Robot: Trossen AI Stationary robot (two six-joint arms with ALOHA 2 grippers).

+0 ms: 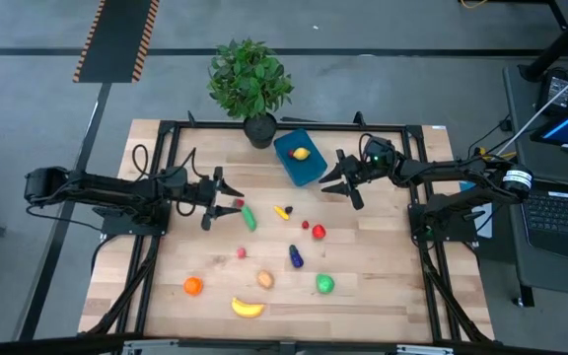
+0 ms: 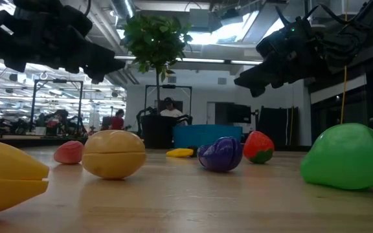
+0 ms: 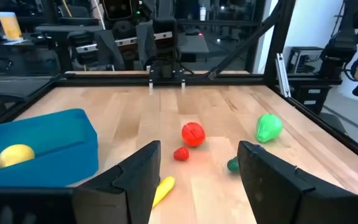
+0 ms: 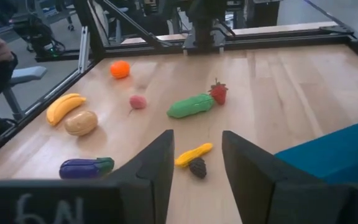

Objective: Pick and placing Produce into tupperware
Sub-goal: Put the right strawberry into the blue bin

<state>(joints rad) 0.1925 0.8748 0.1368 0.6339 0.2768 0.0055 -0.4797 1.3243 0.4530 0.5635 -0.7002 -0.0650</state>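
- Your main risk is on the left: the left end effector hangs over the worktop just beside the green cucumber and a small red berry. If you drop straight down from here, one finger could land on the cucumber and roll it away instead of straddling it.
- The berry sits so near the cucumber that a closing grip could catch both, or squeeze the berry out sideways.
- On the right, watch the blue container. The right end effector is poised just beside its edge, and a low sweep could nudge the tub or knock the lemon that already lies inside.
- Most of the produce is still out on the wood: orange, banana, potato, eggplant and green apple, all well apart from the tub, so you face long carries where a loose grip may drop something.
- Pose: the left arm reaches in from its side, fingers spread and empty. The right arm stretches in from the opposite side, fingers parted only narrowly, gripping nothing.
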